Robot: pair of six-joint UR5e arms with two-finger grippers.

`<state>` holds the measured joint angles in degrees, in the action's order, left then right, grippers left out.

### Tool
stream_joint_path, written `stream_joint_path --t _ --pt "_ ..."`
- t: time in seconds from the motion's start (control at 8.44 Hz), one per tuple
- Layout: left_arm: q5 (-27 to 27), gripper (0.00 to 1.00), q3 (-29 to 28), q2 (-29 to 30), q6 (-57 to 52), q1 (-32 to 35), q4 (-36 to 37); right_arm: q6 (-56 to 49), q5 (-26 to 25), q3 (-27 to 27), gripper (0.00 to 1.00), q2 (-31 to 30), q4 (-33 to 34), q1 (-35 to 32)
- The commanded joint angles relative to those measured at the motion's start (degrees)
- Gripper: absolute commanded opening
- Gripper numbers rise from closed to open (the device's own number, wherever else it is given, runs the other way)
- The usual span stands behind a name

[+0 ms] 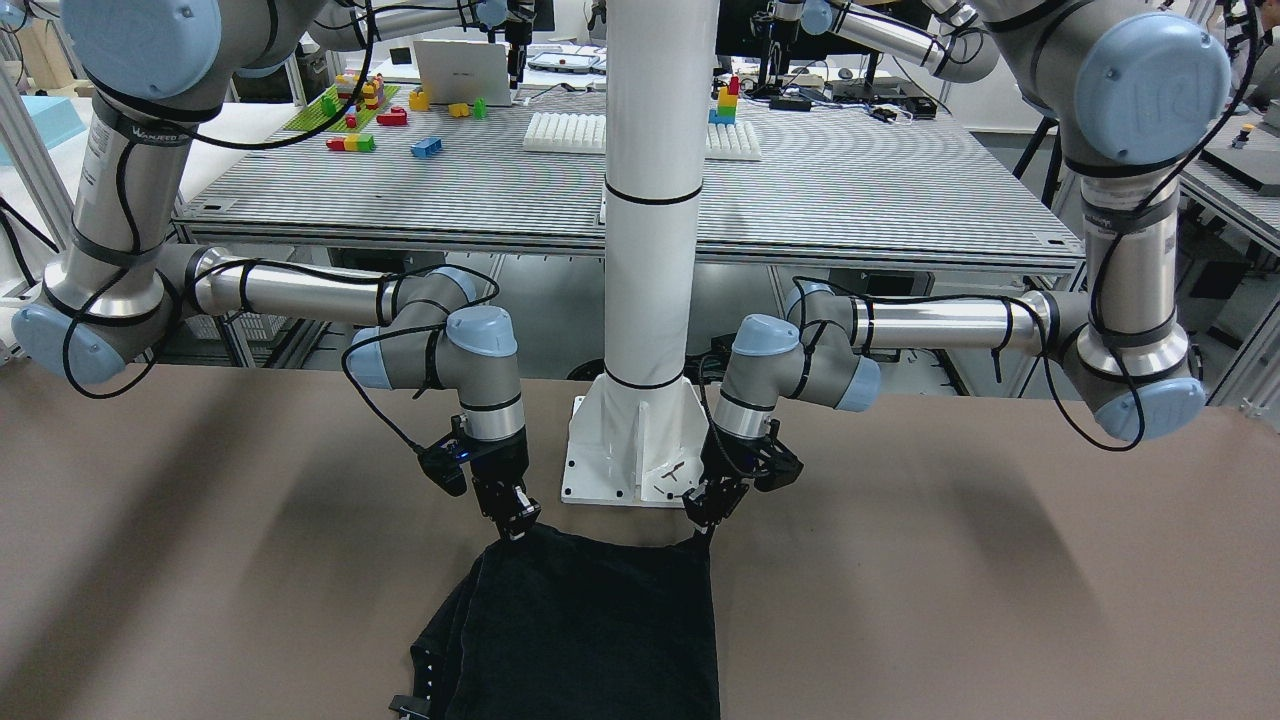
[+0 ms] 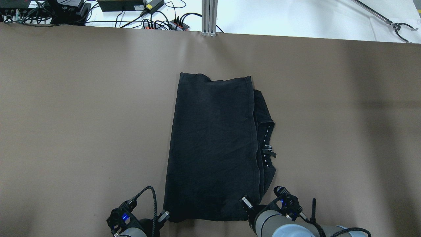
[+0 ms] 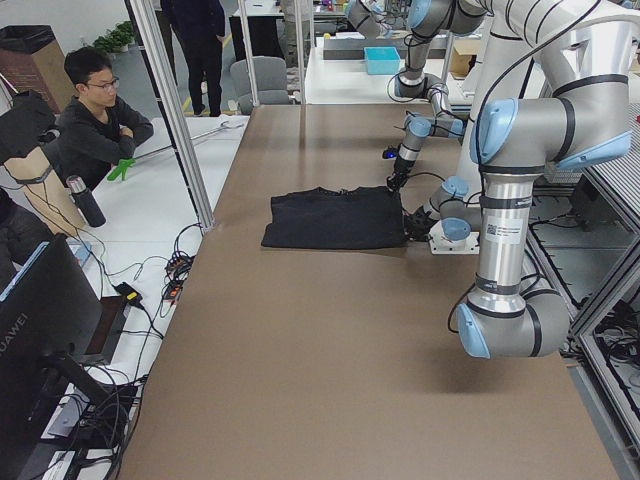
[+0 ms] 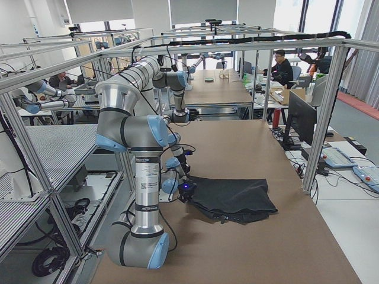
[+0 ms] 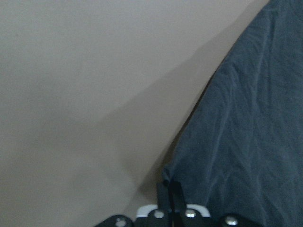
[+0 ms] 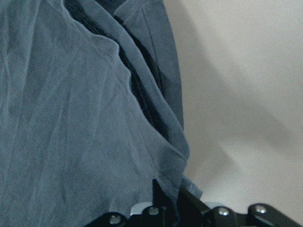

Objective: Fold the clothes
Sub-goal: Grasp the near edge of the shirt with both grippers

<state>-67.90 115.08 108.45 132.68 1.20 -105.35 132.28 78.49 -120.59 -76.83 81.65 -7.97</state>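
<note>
The left claw (image 1: 708,522) and right claw (image 1: 517,527) each pinch a near corner of the plain black fabric garment (image 2: 213,144) (folded lengthwise) on the brown table (image 2: 82,115).

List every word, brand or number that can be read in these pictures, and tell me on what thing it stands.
"HUAWEI": on the dark monitor.
Too small to read: the sticker on the left arm.
Too small to read: the neck label of the black garment.
Blurred: the lettering on the right arm.
</note>
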Motion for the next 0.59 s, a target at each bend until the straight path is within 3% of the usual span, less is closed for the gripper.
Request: stream_joint_path --t 0.0,0.24,0.36,0.47 --pt "0.39 0.0 4.88 -0.43 1.79 -0.84 0.5 0.0 0.0 -2.7 0.0 -0.77 0.0 -0.38" --pt "-0.21 0.0 10.83 0.09 1.53 -0.59 5.56 0.0 0.09 -5.79 0.0 -0.95 0.09 -0.64" --pt "-0.57 0.0 12.87 0.62 0.92 2.03 8.12 -0.35 1.22 -6.06 0.0 -0.25 0.09 -4.82" --pt "-3.7 0.0 12.37 2.19 -1.0 6.4 8.23 -1.31 7.49 -5.19 0.0 1.49 0.7 -10.43"
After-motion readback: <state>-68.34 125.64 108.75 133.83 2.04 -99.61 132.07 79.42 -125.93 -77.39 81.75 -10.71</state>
